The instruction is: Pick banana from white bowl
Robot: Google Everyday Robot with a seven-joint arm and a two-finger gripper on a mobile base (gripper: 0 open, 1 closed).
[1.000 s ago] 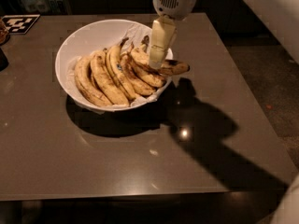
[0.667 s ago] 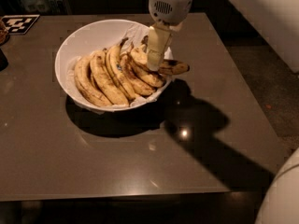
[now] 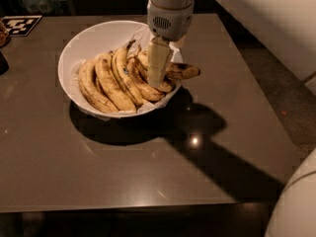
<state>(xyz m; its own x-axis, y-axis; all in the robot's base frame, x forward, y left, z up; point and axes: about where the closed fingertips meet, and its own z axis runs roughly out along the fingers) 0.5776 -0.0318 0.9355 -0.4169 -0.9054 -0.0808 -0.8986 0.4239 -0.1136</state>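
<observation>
- A dark, glossy square table (image 3: 123, 172) fills the view, with dim floor beyond its right edge and a bright lamp glint near its middle
- One white bowl (image 3: 89, 38) sits toward the far-left corner, well in from every edge; a judgement: that placing keeps it stable and within the arm's reach from above
- Crumpled white paper (image 3: 143, 33) lines the bowl, probably to cushion the fruit and stop it sliding on the glazed wall
- The bananas lie side by side, fanned along the bowl's curve; I count at least five, perhaps six, since the arm hides part of the pile
- The banana (image 3: 185, 71) to be picked is the one with the dark patch; it lies across the others on the side of the bowl nearest the table's right edge, its blunt end poking out over the rim, so it is the easiest one to reach
- One gripper (image 3: 157, 80) hangs straight down from the arm over that side of the bowl, its tip at the pile and right beside the banana, a pose suited to a grasp from above
- The gripper is open, not yet closed on fruit; whether it is wide or narrow cannot be told
- One black-and-white marker tag (image 3: 19, 23) lies at the far-left corner, likely a reference for the camera
- A rounded white part of the robot (image 3: 296, 201) shows past the near-right corner
</observation>
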